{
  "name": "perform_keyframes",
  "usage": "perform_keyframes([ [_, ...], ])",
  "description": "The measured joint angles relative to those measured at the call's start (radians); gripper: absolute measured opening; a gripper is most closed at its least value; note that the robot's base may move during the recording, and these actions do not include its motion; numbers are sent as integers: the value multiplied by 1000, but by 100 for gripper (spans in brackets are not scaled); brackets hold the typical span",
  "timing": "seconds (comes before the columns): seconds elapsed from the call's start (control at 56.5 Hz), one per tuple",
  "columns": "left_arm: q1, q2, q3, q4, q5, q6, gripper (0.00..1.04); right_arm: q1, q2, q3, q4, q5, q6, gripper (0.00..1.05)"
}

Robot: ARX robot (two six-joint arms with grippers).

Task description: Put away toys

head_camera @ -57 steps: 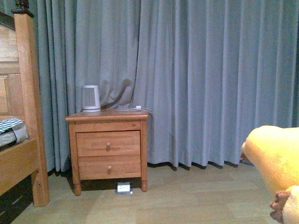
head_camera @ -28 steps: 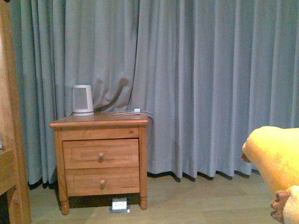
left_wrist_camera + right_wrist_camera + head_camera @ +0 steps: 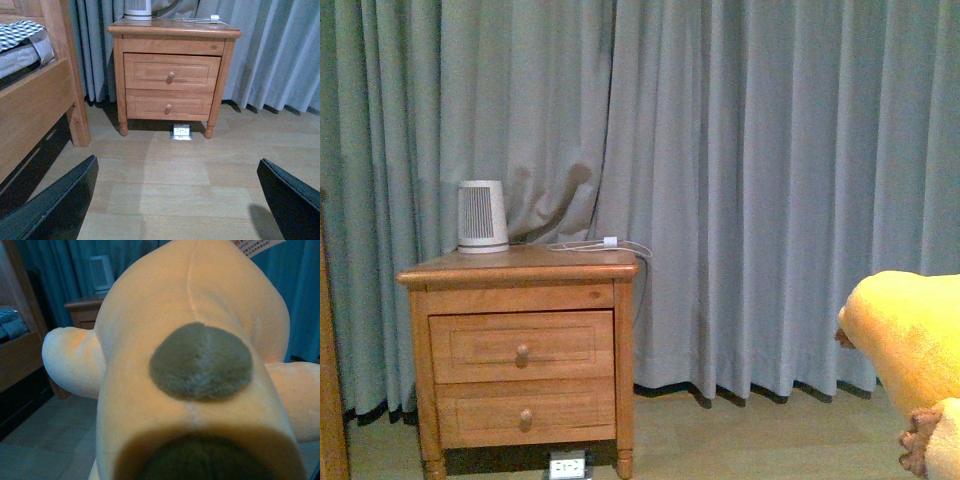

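The plush toy [image 3: 908, 338], orange-yellow with a cream paw showing brown toe marks, sat at the far right edge of the front view, off the wooden floor [image 3: 750, 435] and well apart from the nightstand [image 3: 520, 350]. In the right wrist view it filled nearly the whole frame [image 3: 200, 305], pressed close to the camera, a brown oval patch facing the lens. The right gripper was hidden behind the plush, so whether it was clamped on the toy could not be told. The dark shape at the lower edge of that view may have been another patch or part of the arm. The left gripper [image 3: 177, 162] hung above the bare floor with its fingers [image 3: 60, 205] spread wide and nothing between them, facing the nightstand, far from the toy. A small white device [image 3: 482, 215] stood on the nightstand before the grey-blue curtain [image 3: 760, 180].
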Motion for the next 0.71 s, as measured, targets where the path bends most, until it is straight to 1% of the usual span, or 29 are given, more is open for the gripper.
perform_keyframes([
  [0.708, 0, 0, 0, 0, 0, 0, 99, 0, 0, 0, 0, 1, 0, 18],
])
